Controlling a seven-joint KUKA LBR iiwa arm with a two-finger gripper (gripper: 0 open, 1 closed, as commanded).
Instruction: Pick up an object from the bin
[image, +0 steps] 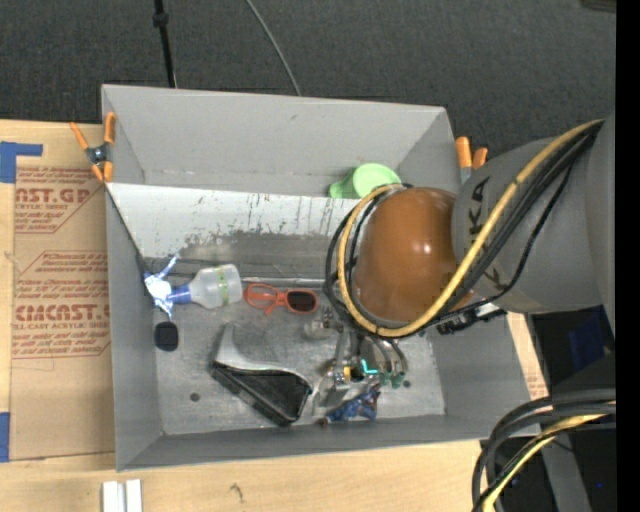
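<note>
My gripper (350, 375) hangs low over the front right part of the bin floor, below the arm's orange dome. Right under it, against the front wall, lies a small blue crumpled thing (353, 405). To its left a black and grey wedge-shaped thing (262, 385) lies flat, its right end close to the gripper. A pair of orange-framed glasses (281, 298) lies further back, left of the gripper. The frame does not show anything held.
A clear bottle with a blue cap (207, 288) lies at the left, with a small black thing (166, 335) in front of it. A light green thing (366, 180) rests against the back wall, partly behind the arm. The arm covers the bin's right side.
</note>
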